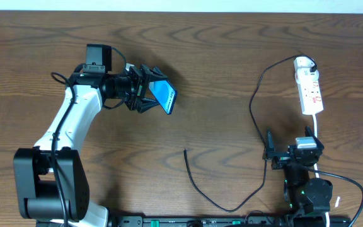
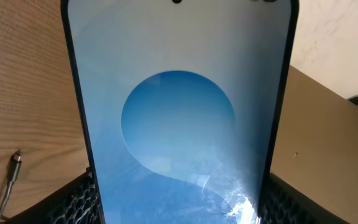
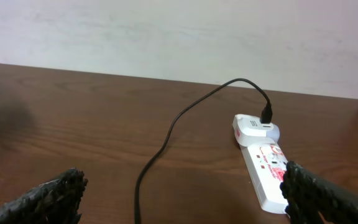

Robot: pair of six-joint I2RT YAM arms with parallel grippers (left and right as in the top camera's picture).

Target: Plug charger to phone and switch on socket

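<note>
**Q:** What is on the left of the dark brown wooden table?

**A:** A white-and-black left arm extends rightward. Its left gripper is clamped on a small rectangular phone with a bright blue screen. The textured black fingers press the phone's two long dark edges near its lower end. The phone is held tilted above the wood.

**Q:** Which way does the phone point?

**A:** Its long axis runs across the gripper's reach. The notched top end points towards the table's far edge, leaning back towards the wrist. The screen faces up, and its deeper blue circle fills the middle of the left wrist view.

**Q:** And in the middle?

**A:** A long thin black charger cable. Its free plug tip lies on the wood, nearer the robot than the phone and well apart from it, pointing towards the far edge. The cable loops towards the robot, then climbs to the far right, where it is plugged into a white adapter.

**Q:** What is on the right?

**A:** A white elongated power strip with red markings lies flat, its long axis running near to far. The rounded end, with the adapter, is farthest from the robot. A white cord leaves the near end. The switch is too small to read. The right gripper hovers near that end, facing the strip. Its fingers are spread wide and hold nothing.
</note>
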